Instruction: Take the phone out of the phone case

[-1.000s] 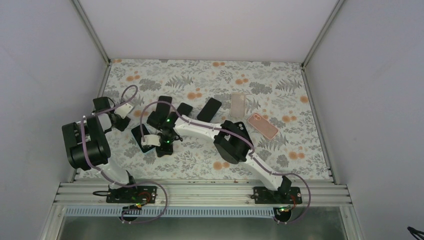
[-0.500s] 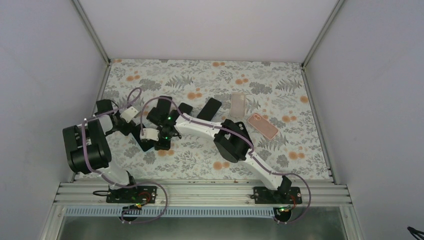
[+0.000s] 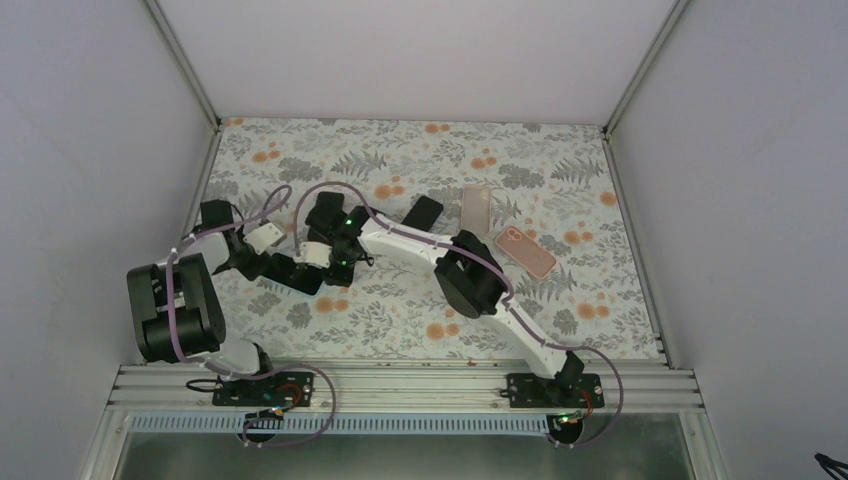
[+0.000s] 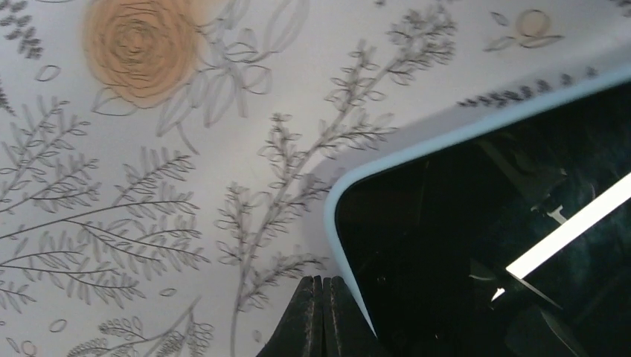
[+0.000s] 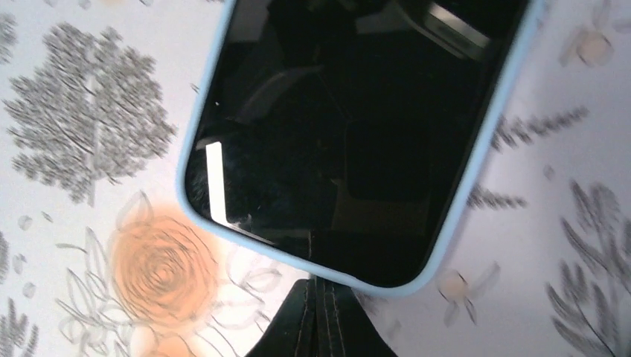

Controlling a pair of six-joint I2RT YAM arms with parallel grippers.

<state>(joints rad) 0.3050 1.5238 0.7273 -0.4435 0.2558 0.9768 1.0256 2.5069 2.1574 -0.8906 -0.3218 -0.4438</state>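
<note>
The phone (image 5: 335,149) lies flat, dark screen up, on the flowered table (image 3: 560,180), over on the left-middle part. It sits fully inside its pale blue case (image 5: 480,149), and the rim runs unbroken around every edge and corner we can see.

The right gripper (image 5: 318,290) is down low at one short end of the phone. Its two fingers are pressed tight together and hold nothing. The tips sit just at the blue rim, beside an orange flower in the print.

The left gripper (image 4: 322,286) is at a rounded corner of the same phone. Its fingers are also clamped together with nothing between them. The tips are right up against the edge of the case, though I can't tell whether they're actually pressing on it.

From above, both wrists crowd over that one spot and hide the phone almost completely.

Further right on the table there's a black phone (image 3: 425,213) lying at a slant. Next to it is a clear case (image 3: 477,208), then a pink phone (image 3: 525,250) nearest the right side. All three are well apart from the grippers.
</note>
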